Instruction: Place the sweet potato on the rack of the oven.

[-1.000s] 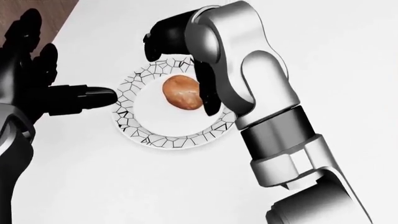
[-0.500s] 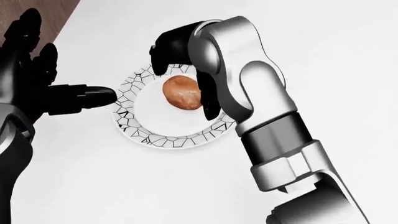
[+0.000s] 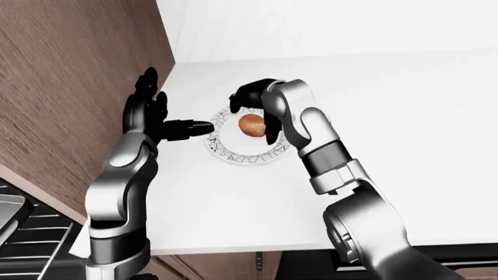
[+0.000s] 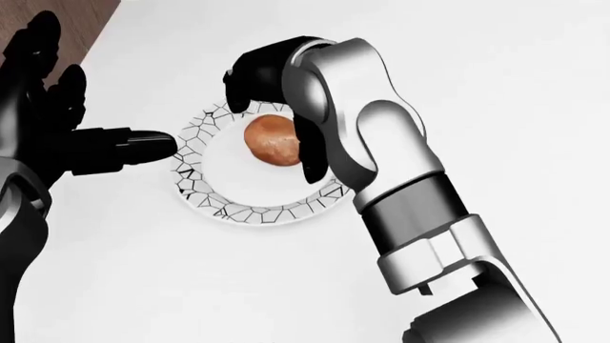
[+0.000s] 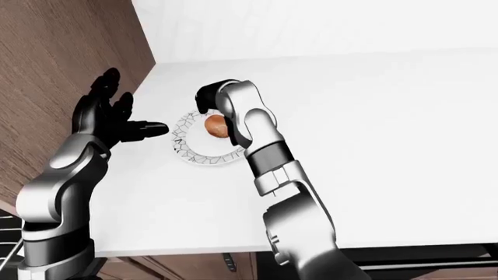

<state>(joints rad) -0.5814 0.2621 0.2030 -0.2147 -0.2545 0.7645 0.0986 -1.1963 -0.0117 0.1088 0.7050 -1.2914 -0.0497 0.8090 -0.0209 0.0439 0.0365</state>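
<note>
An orange-brown sweet potato [image 4: 269,139] lies on a white plate with a black crackle rim [image 4: 205,200] on the white counter. My right hand [image 4: 274,132] comes down over it. A black finger hangs beyond the potato's upper left side, and one finger [image 4: 311,161] covers its right edge, but the hand is still open round it. The potato still rests on the plate. My left hand [image 4: 91,139] stands open at the left, one finger [image 4: 148,145] pointing at the plate's rim without touching it.
A tall brown wooden panel [image 3: 70,76] borders the counter [image 3: 404,116] on the left. In the left-eye view's bottom left corner, dark wire rack bars [image 3: 23,245] show below the counter's edge. A white wall [image 3: 327,26] runs along the top.
My right hand has shifted slightly left, its fingers still open round the sweet potato, and the potato has shifted slightly left on the plate. The left hand has not moved.
</note>
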